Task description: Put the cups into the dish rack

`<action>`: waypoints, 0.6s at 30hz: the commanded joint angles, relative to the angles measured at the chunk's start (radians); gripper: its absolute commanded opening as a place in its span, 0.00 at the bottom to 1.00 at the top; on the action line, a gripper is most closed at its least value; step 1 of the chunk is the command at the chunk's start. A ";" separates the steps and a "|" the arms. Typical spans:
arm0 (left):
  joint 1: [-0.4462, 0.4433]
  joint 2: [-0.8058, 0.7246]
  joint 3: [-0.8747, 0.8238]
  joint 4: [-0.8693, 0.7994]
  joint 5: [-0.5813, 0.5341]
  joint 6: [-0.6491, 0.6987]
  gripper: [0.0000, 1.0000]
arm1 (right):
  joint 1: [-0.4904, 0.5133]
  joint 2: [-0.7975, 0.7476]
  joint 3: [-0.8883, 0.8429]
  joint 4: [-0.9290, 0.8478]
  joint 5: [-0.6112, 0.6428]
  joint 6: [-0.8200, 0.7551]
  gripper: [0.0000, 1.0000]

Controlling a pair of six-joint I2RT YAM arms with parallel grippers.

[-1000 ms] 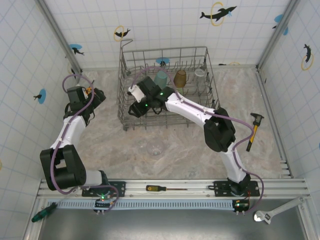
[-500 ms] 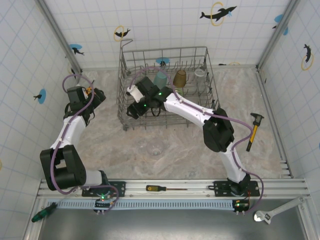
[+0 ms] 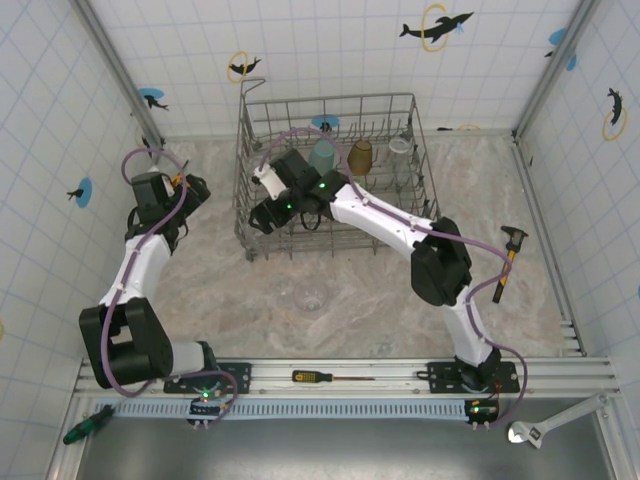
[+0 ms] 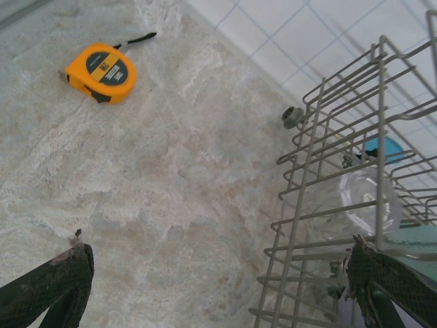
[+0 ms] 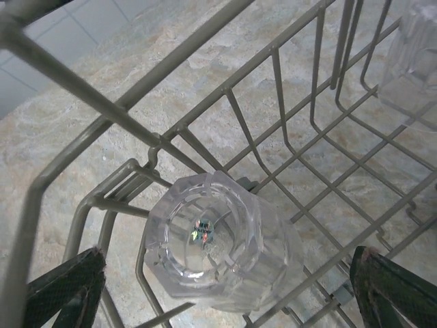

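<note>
Right wrist view puts a clear faceted plastic tumbler point(image 5: 218, 242) at lower centre, resting on end inside the grey wire dish rack point(image 5: 102, 102). My right pincer point(image 5: 222, 290) stands wide open on either side of it, both fingers clear of its walls, holding nothing. Overhead, another clear tumbler point(image 3: 310, 296) sits on the marbled table point(image 3: 230, 290), below the rack in the frame. I judge it light, stiff and slick. I'd grip gently across its walls at mid-height, or it may squirt out.
</note>
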 commanded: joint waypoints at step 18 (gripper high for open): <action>0.000 -0.167 0.032 -0.045 0.173 -0.017 0.98 | -0.141 -0.485 -0.617 0.381 -0.028 0.184 1.00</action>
